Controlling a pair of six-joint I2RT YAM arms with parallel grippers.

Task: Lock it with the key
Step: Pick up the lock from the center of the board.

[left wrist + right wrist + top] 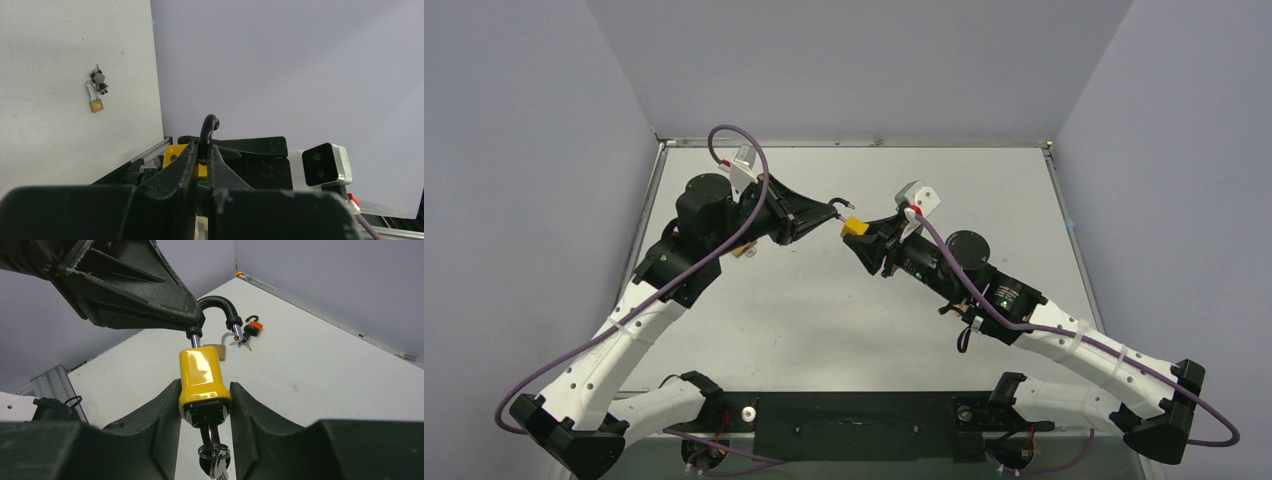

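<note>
While the top view has the yellow padlock mid-air between the arms, left wrist shows the left gripper clenched on its black shackle, and right wrist shows the right gripper clamping the body, key inserted, one shackle leg out — not locked yet — no writing legible.

This is a robot lab's test cell. A white table is boxed in on three sides by plain grey walls. The left arm and right arm are bolted at the table's near edge, and purple cables trail along them.
</note>
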